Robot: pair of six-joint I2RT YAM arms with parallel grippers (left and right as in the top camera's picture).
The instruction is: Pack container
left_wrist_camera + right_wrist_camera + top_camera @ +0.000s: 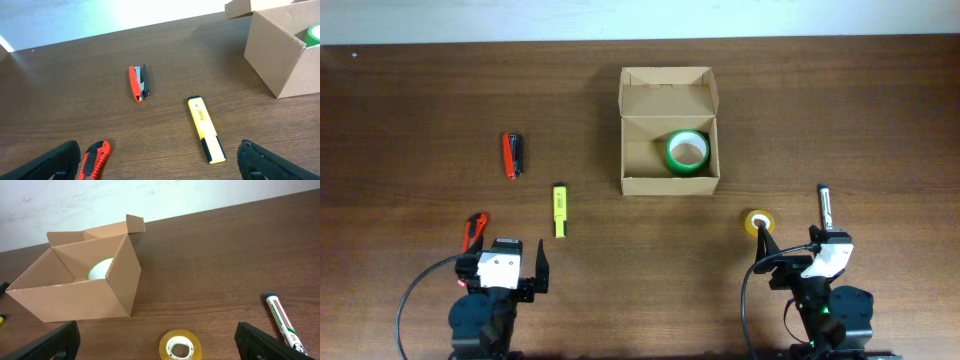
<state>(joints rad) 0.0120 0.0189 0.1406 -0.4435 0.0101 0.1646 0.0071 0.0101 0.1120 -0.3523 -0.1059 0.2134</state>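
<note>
Tools spread wide and empty: left tool (159,150) faces the highlighter (206,130), right tool (157,327) the yellow tape roll (181,349). Centred on the tabletop (840,110), the container (670,184) stands flap-open, probably so loose items can join its green roll (687,152).

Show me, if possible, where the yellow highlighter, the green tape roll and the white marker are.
yellow highlighter (206,130), left wrist view, middle of its body
green tape roll (672,158), overhead view, its green rim
white marker (283,324), right wrist view, middle of its barrel
</note>
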